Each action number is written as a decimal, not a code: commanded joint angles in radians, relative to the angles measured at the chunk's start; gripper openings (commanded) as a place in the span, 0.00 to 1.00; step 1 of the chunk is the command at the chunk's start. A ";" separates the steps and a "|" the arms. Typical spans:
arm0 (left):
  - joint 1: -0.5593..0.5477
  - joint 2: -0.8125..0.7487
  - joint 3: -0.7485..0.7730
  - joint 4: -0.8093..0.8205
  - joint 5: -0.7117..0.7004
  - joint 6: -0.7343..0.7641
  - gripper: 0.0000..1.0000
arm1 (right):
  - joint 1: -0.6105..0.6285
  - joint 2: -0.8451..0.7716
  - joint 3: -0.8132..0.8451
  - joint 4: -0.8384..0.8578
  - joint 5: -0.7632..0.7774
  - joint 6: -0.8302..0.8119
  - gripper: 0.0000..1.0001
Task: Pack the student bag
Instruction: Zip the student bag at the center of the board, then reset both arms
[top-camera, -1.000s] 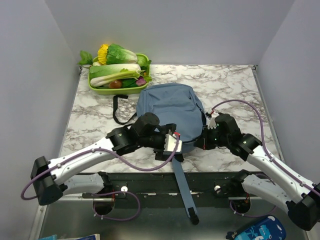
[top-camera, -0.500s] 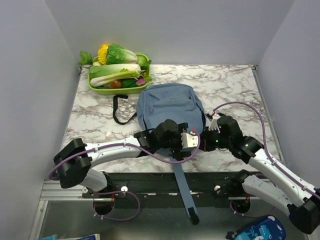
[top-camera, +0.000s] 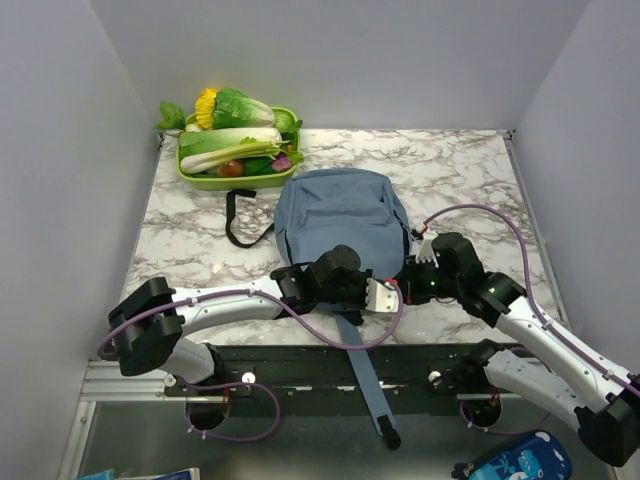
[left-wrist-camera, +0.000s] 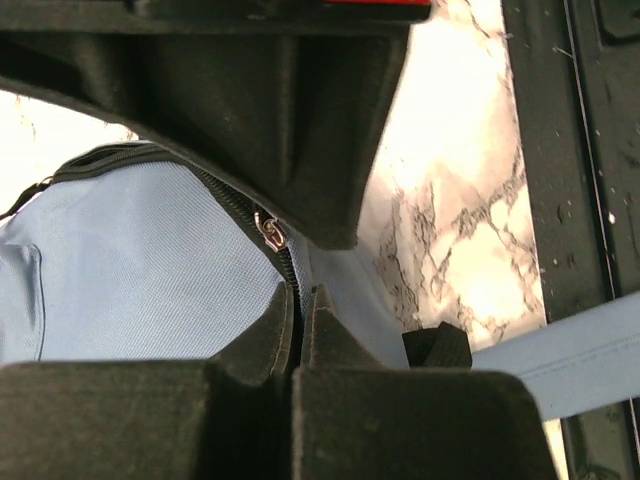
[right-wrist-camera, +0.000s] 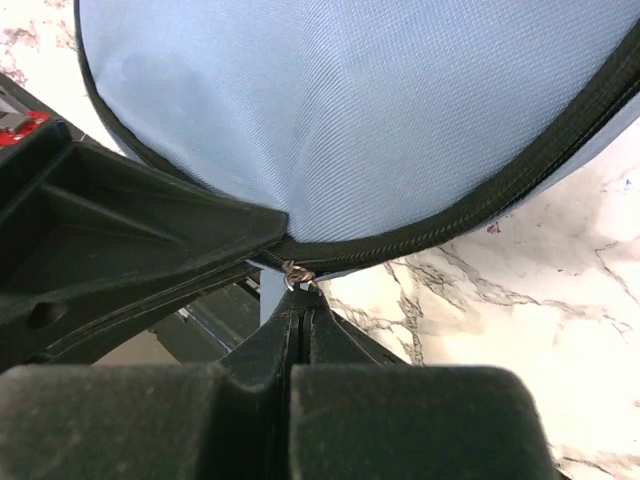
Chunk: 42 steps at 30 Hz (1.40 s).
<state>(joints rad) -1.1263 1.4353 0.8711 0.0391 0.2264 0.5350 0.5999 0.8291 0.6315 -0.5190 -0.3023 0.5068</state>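
The student bag (top-camera: 340, 212), a dusty-blue backpack, lies flat in the middle of the marble table (top-camera: 190, 240). Both grippers meet at its near right edge. My left gripper (top-camera: 390, 296) (left-wrist-camera: 299, 296) is shut on the bag's black zipper band, just below a small metal slider (left-wrist-camera: 270, 232). My right gripper (top-camera: 408, 287) (right-wrist-camera: 301, 297) is shut on the metal zipper pull (right-wrist-camera: 297, 274) of the same zipper (right-wrist-camera: 480, 215). The zipper looks closed along the stretch I can see. Each wrist view shows the other gripper's black body close by.
A green tray of toy vegetables (top-camera: 238, 150) stands at the back left. A black strap loop (top-camera: 240, 225) lies left of the bag. A blue strap (top-camera: 365, 380) hangs over the front rail. A dark-blue printed pouch (top-camera: 515, 460) lies below the table at the right.
My left arm has swung right along the bag's near edge to meet the right gripper, and its jaws have gone from open to shut on the zipper band. The right arm has barely moved.
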 joint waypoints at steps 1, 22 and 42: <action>-0.007 -0.074 -0.026 -0.211 0.114 0.131 0.00 | -0.006 0.034 0.071 -0.047 0.072 -0.025 0.00; -0.003 -0.305 -0.161 -0.582 0.159 0.332 0.00 | -0.206 0.362 0.301 -0.061 0.268 -0.221 0.01; 0.326 0.158 0.755 -0.978 -0.131 -0.274 0.99 | -0.229 0.257 0.369 0.010 0.236 -0.191 1.00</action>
<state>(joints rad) -0.8093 1.4879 1.4799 -0.6533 0.2173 0.4114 0.3729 1.1019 0.9730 -0.5579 -0.1181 0.2970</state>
